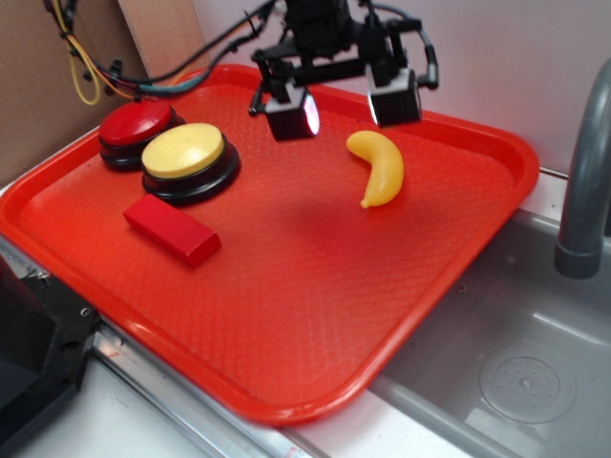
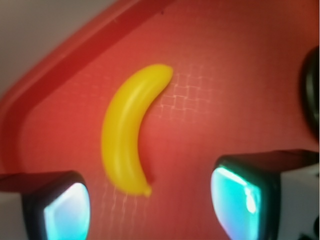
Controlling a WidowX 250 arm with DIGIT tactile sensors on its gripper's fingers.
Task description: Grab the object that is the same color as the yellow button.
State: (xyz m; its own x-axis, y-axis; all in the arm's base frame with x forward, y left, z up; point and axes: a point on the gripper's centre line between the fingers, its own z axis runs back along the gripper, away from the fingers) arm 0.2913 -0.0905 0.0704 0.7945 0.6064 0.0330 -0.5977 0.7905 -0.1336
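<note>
claw [image 1: 346, 103] spread wide and empty above the red tray [image 1: 286, 315], just beside the banana [image 1: 378, 167], well apart from the yellow button [image 1: 186, 153].

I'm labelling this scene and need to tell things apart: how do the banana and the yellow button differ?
The banana is a long curved shape lying flat on the tray; the yellow button is a round dome on a black base. The banana is a deeper yellow, the button paler. The banana lies alone near the gripper; the button sits beside a red button. Both are yellow and rest on the tray.

Yellow banana [image 1: 378, 167], red waffle-textured tray [image 1: 315, 315]
</note>
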